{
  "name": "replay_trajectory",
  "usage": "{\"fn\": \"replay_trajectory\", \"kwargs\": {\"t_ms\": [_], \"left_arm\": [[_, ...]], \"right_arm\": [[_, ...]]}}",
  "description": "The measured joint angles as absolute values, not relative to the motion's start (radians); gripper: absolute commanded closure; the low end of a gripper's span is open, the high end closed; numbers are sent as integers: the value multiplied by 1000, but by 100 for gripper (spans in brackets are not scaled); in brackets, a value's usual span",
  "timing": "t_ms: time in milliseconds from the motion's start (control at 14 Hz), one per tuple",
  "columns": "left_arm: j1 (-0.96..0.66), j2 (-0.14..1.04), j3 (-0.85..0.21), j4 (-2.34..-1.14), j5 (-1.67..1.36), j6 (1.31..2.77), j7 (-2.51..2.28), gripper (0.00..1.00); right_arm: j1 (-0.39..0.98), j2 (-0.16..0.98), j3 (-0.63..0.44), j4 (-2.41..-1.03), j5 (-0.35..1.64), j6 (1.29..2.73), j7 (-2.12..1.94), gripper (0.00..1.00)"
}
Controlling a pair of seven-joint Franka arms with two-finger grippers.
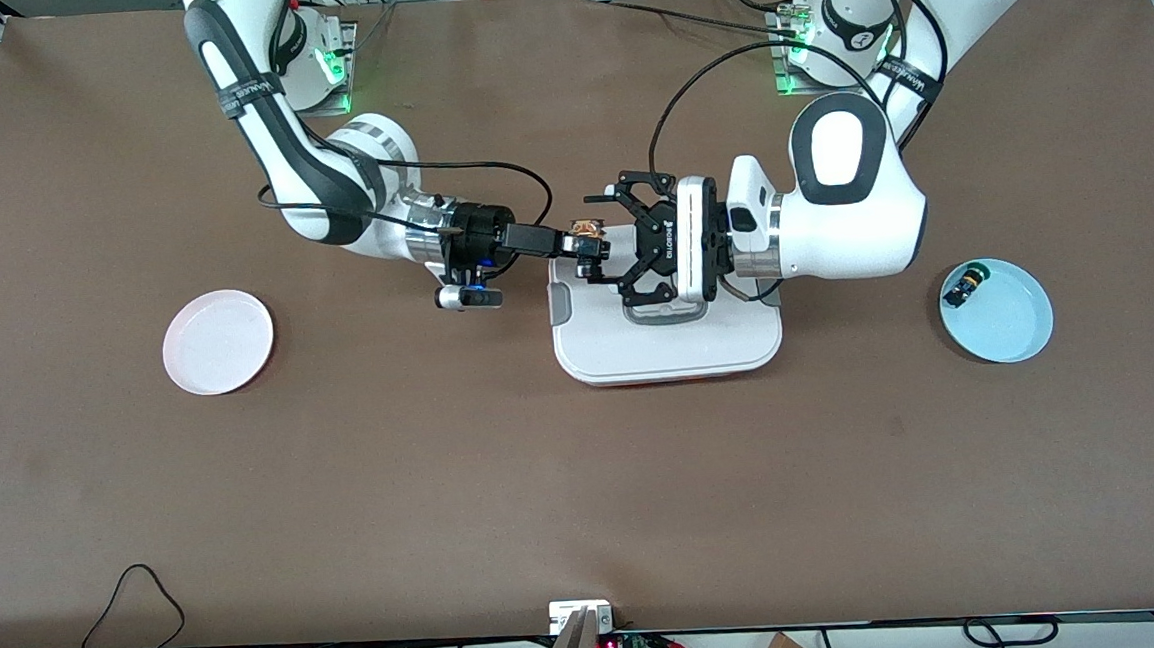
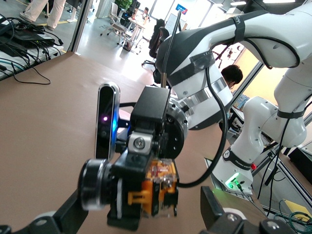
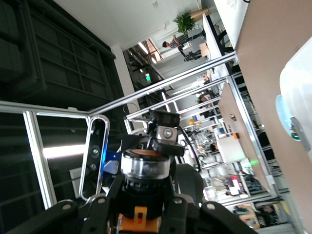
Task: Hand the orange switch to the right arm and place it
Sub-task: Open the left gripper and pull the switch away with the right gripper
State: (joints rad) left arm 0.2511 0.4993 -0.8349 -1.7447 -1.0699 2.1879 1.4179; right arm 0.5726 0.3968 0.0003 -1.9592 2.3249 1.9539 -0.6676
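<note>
Meeting over the white tray point(image 1: 668, 343) at the middle of the surface point(image 1: 506, 469), we are seeing both tools nose to nose. The right tool point(image 1: 582, 246), the black linkage kind, is reaching in from the right arm's end and is clamping the orange switch point(image 1: 586, 229) between its fingers; in the left wrist view the orange switch point(image 2: 155, 187) is sitting in the right tool point(image 2: 141, 195) with its orange-gold bands facing the camera. The left tool point(image 1: 604, 247), slim and black, is standing with its fingers point(image 2: 214, 207) spread wide on either side of the switch, not touching it as far as we can tell. In the right wrist view the switch point(image 3: 142, 195) is filling the foreground between the dark linkage fingers point(image 3: 63, 212).

Taking the tray as the clock's centre in the front view, a pink plate point(image 1: 217, 342) is lying at 9 o'clock, well apart, and a light blue plate point(image 1: 997, 311) at 3 o'clock. On the blue plate, near its rim, a black switch with a green cap point(image 1: 967, 285) is lying on its side.
</note>
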Motion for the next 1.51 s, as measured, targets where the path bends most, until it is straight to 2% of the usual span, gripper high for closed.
{"fn": "replay_trajectory", "kwargs": {"t_ms": [215,502,1003,1147,1505], "left_arm": [[256,494,-836,-1743,-1070,2128,1383,0],[276,490,-834,-1742,-1069,2063,1360,0],[317,489,-828,-1662,-949,1896,1234,0],[323,489,-826,-1652,-893,1846,1169,0],[340,490,-825,-1611,-694,1700,869,0]], "right_arm": [[469,392,-7,-1940,2150,1940,-618,100],[339,393,-12,-1909,1925,1839,-558,100],[53,393,-20,-1752,1365,1549,-430,100],[31,367,-45,-1712,1210,1505,-384,100],[31,255,-65,-1699,801,1520,-358,100]]}}
